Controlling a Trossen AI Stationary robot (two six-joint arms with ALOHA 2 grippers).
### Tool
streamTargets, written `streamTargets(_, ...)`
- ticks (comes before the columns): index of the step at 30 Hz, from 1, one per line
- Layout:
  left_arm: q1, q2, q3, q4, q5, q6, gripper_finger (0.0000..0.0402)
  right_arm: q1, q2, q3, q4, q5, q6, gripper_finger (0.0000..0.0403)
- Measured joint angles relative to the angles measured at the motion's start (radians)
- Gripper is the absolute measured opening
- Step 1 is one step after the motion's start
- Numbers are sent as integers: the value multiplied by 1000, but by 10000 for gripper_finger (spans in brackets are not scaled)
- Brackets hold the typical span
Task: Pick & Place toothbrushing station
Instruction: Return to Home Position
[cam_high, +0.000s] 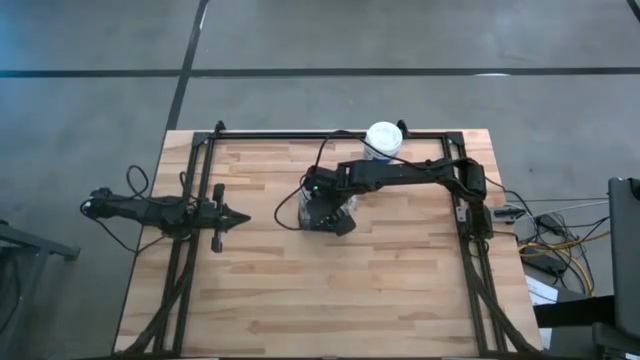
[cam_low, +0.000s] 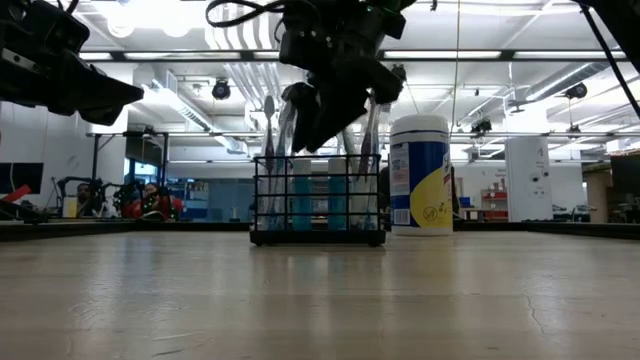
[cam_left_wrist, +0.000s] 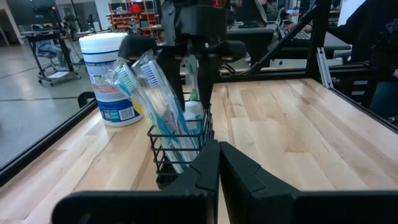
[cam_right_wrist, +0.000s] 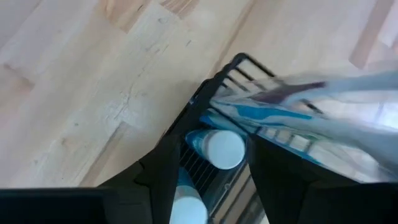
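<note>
Low view: the black wire basket (cam_low: 318, 212) is seen standing flat on the wooden surface (cam_low: 320, 300). Toothbrushes (cam_low: 268, 130) and blue bottles (cam_low: 302, 195) are held upright inside it. A white tub (cam_low: 420, 175) is seen behind it, at the far edge of the surface. From above, the basket is found near the middle of the surface, a little toward that far edge.

The right hand (cam_low: 325, 125) is held right over the basket. Its fingers (cam_right_wrist: 158, 177) are partly open. A white bottle cap (cam_right_wrist: 224, 148) is seen between them, but nothing is pinched. The left hand (cam_left_wrist: 217, 165) is held toward the left edge, well apart from the basket, with its fingers pressed together on nothing.

The packing looks done, so it is judged that the right arm only has to be taken away. Trouble could come here, because the fingers hang down among the toothbrush handles. If the hand were swung sideways before being lifted, a handle or a wire could be hooked. The basket looks light, so it could be dragged or tipped, and the brushes and bottles could be spilled. The tub could also be knocked if the arm were swept back too low.
</note>
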Motion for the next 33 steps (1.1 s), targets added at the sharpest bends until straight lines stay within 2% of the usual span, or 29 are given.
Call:
streamTargets(4,0,0,1,0,3,-6,14,14,-23,78,-72,-13,49,182)
streamTargets(12,0,2,14,-18,7,-28,14,62,-152,247,-269,-23,206,176)
streamTargets(17,0,2,35,-9,5,-45,14,93,-301,253,-268,-95,288,159)
streamTargets(22,0,2,61,-3,-4,-54,14,149,-540,84,-15,-121,386,115)
streamTargets(29,0,2,92,-4,-56,-55,11,178,-894,-336,381,-117,462,25)
streamTargets(33,0,2,111,-7,-117,-40,4,161,-1037,-583,616,-98,522,10)
